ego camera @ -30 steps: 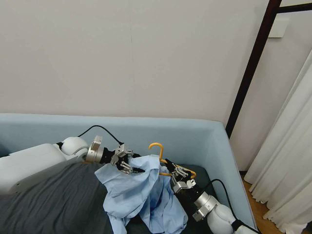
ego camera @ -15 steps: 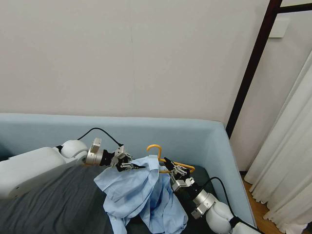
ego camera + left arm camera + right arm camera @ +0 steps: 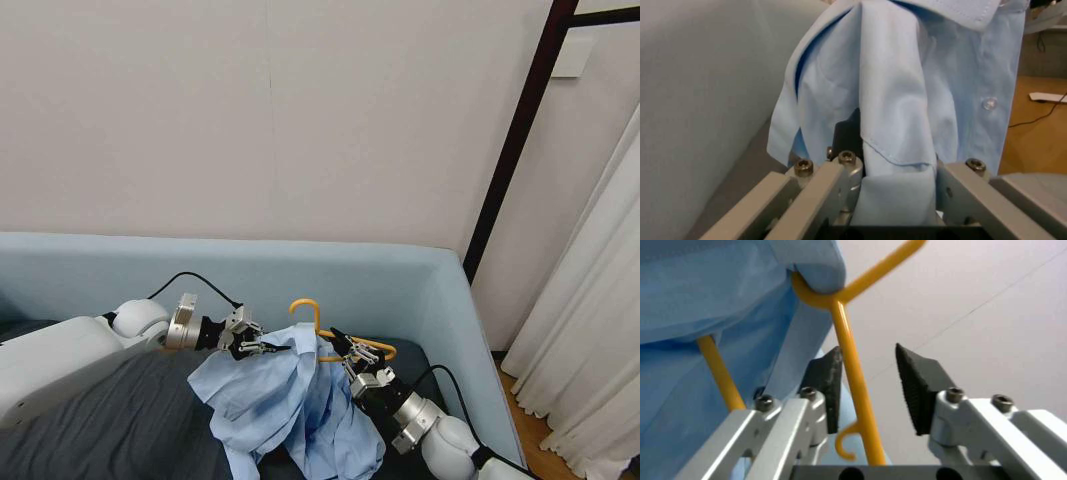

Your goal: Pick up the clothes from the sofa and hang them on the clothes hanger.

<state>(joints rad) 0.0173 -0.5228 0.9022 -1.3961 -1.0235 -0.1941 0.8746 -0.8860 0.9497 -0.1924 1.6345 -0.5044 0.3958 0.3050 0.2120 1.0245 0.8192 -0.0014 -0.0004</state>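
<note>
Shirt (image 3: pixel 280 400), light blue, is bunched in a heap at 6 o'clock of the head view. It lies on the dark seat (image 3: pixel 90 420) of the sofa (image 3: pixel 420 285), with its collar end raised.

Left tool (image 3: pixel 250 342) comes in from 9 o'clock, arm low over the seat, and meets the shirt's upper edge at about the shirt's 11 o'clock. In the left wrist view we see the left tool (image 3: pixel 900 172) clamped on a fold of shirt (image 3: pixel 907 90). Cloth fills the gap between its fingers (image 3: pixel 973 192) and hangs away from them, collar and one button showing.

Hanger (image 3: pixel 304 302), yellow, sticks up at the shirt's 12 o'clock, hook highest, one arm running toward 3 o'clock. The other arm is under the cloth.

Right tool (image 3: pixel 350 356) reaches up from 5 o'clock of the head view and sits at the hanger arm, right at the shirt's 3 o'clock edge. In the right wrist view the right tool (image 3: pixel 870 385) has its jaws apart with a hanger (image 3: pixel 848 370) bar running between them. The bar lies close against one pad (image 3: pixel 827 385) with a clear gap to the other, so we log it as open around the bar, not squeezing. Shirt (image 3: pixel 700 285) drapes over the hanger's neck there.

The pale blue sofa back is at 12 o'clock behind both tools, wall (image 3: pixel 300 120) above it. Curtain (image 3: pixel 590 330) and a dark post (image 3: pixel 510 150) are at 3 o'clock, well apart from the shirt.
</note>
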